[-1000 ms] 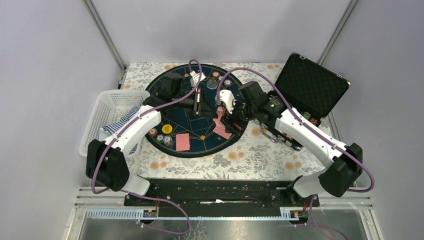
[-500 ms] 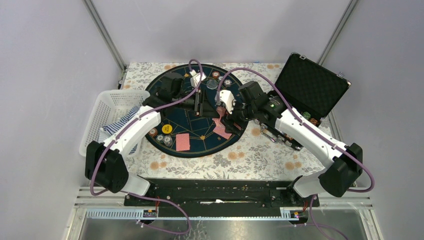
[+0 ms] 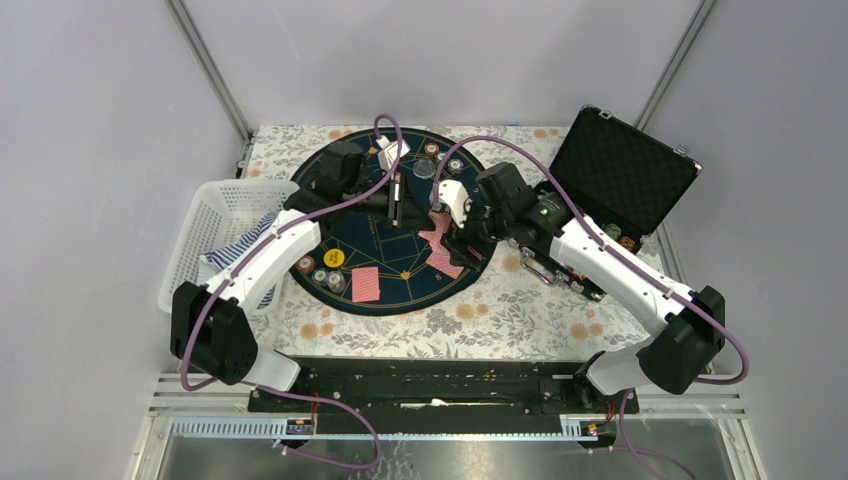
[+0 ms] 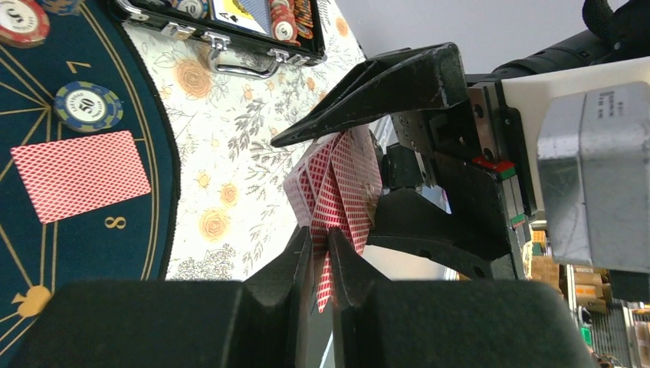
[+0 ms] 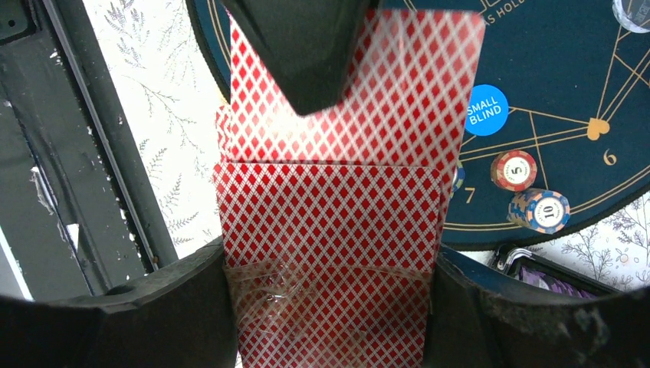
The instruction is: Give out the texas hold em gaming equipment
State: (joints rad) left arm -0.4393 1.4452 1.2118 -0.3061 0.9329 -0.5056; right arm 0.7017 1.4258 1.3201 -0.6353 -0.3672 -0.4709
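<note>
**Top view.** The left gripper (image 3: 398, 200) and right gripper (image 3: 441, 228) meet over the round mat (image 3: 400, 290), toward its 3 o'clock side. The right gripper carries the stack of cards (image 3: 437, 243).
- One single card (image 3: 366, 284) lies face down at the mat's 6 o'clock.
- One yellow button (image 3: 334, 257) sits at 8 o'clock, with three chips (image 3: 320, 276) just beside it.
- More chips lie at 1 o'clock, too small to count.
- One open case (image 3: 620, 170) stands off the mat at 3 o'clock, and one basket (image 3: 225, 205) at 9 o'clock.

**Left wrist view.** The left gripper's fingers (image 4: 291, 268) are pressed together, pinching the edge of one pinched card (image 4: 325, 280) that sticks out of the fanned stack. At least four cards show in the fan; the full number cannot be told. The right gripper's jaws bracket the fan on both sides. The step in hand is judged to be drawing one card off for dealing. Done well, the pull runs straight along the card's own plane so that neighbouring cards are not dragged out. It is also worth checking that only one card sits in the pinch.

**Right wrist view.** The right gripper clamps the stack across its width. The pinched card projects toward 12 o'clock under a left fingertip. One blue button (image 5: 486, 110) lies at 2 o'clock. Two chips lie at 3 o'clock, and a third is half hidden behind the cards. This clamp should hold firm during the pull.
</note>
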